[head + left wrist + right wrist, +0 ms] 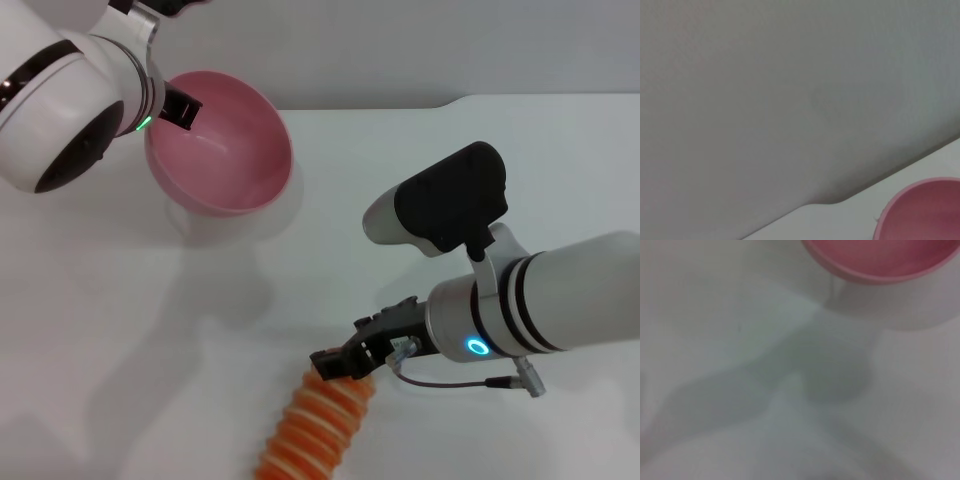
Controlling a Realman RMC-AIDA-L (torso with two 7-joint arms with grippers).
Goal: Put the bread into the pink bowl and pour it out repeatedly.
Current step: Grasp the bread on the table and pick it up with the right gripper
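Head view: round glossy pink plastic bowl (225,140) is held at roughly 11 o'clock above the white tabletop (120,330), tilted so its open mouth faces the near right. Nothing visible inside it. Left gripper (178,108) is at the bowl's far-left rim, a dark finger (181,109) lying over the edge and clamped onto it; the bowl looks lifted off the surface, with a soft shadow beneath it.

Elongated orange-brown toy loaf with pale cream stripes (315,425) lies at about 6 o'clock near the front edge, running from lower-left to upper-right, partly cut off by the frame. It is well apart from the bowl.

Right gripper (345,362) comes in from 3 o'clock and sits right at the loaf's upper end, touching or just above it. Can't tell how wide its claw stands, or whether it has any grip on the bread. A thin grey cable (450,380) loops under the right wrist, clear of the loaf.

The stretch of table between loaf and bowl carries only arm shadows.

Left wrist view: mostly grey wall (790,100), a strip of table edge and a slice of the pink bowl rim (920,210).

Right wrist view: bowl's rim (880,265) across the table, shadows on the white surface below it.
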